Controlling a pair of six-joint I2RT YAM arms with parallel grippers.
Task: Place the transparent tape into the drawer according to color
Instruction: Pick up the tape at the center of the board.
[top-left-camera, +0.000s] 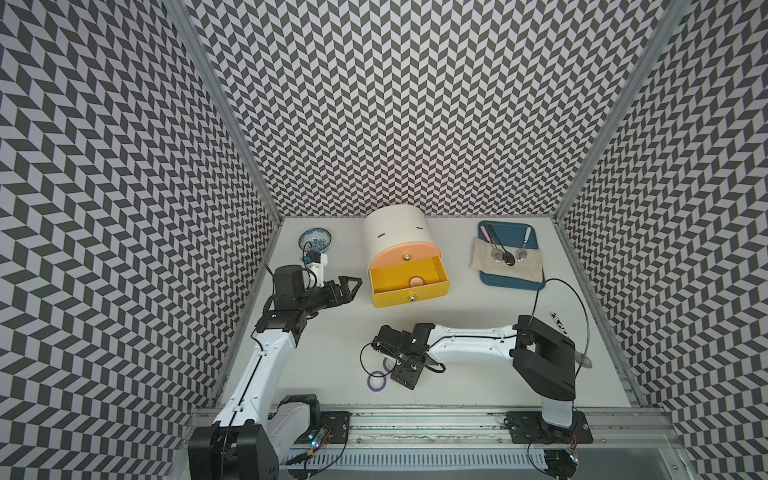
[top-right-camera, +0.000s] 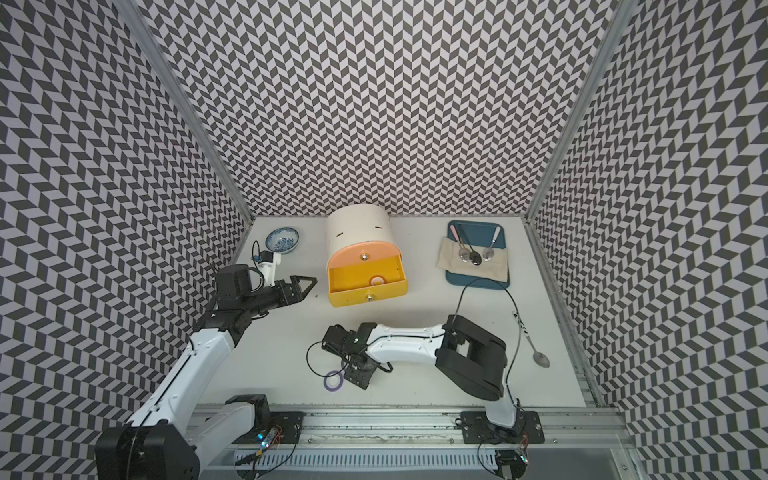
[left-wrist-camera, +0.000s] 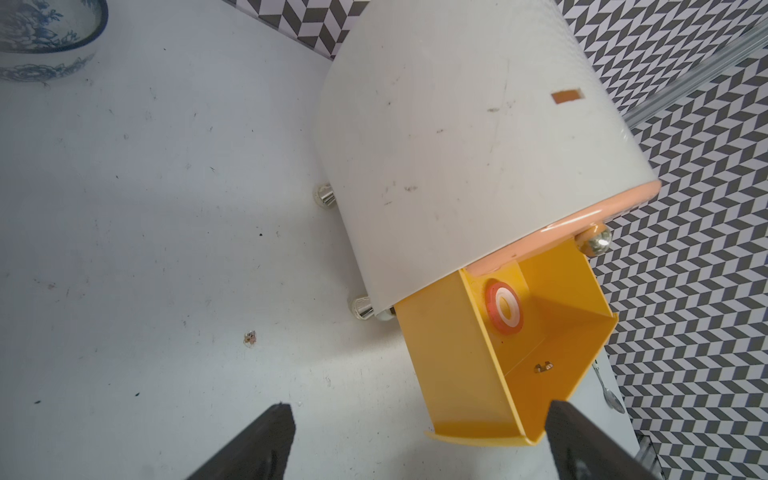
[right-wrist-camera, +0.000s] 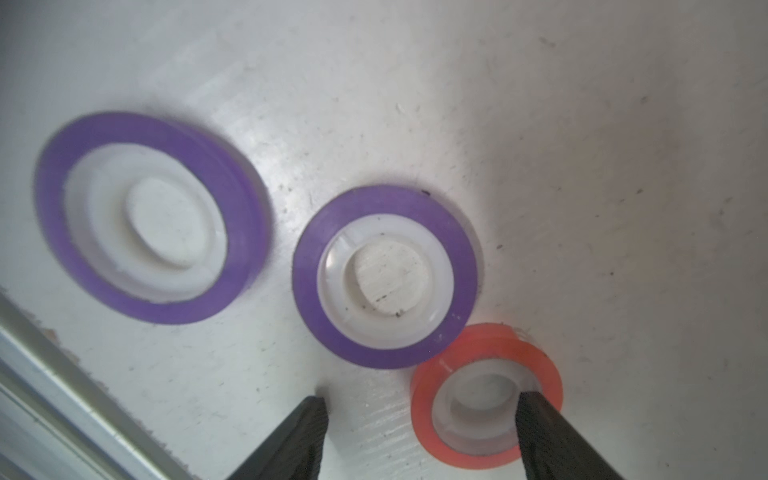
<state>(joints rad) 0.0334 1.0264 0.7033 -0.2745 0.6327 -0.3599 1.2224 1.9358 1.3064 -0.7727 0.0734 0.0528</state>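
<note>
The white arch-topped cabinet (top-left-camera: 395, 239) stands at the back middle. Its peach-pink drawer (top-left-camera: 405, 254) is closed and its yellow drawer (top-left-camera: 409, 286) is pulled out. One orange-red tape ring (left-wrist-camera: 504, 307) lies inside the yellow drawer. My left gripper (top-left-camera: 353, 286) hangs open just left of that drawer and holds nothing. Near the front edge, two purple tape rings (right-wrist-camera: 54, 199) (right-wrist-camera: 307, 270) and a red-pink tape ring (right-wrist-camera: 478, 336) lie flat on the table. My right gripper (right-wrist-camera: 422, 399) is open low over the red-pink ring. One fingertip is over the ring's white core and the other is outside it.
A blue-and-white bowl (top-left-camera: 315, 240) sits at the back left behind the left arm. A blue tray (top-left-camera: 511, 284) at the back right carries a cloth (top-left-camera: 507, 266) and spoons. A loose spoon (top-right-camera: 536, 353) lies by the right wall. The metal rail (right-wrist-camera: 62, 407) runs close to the rings.
</note>
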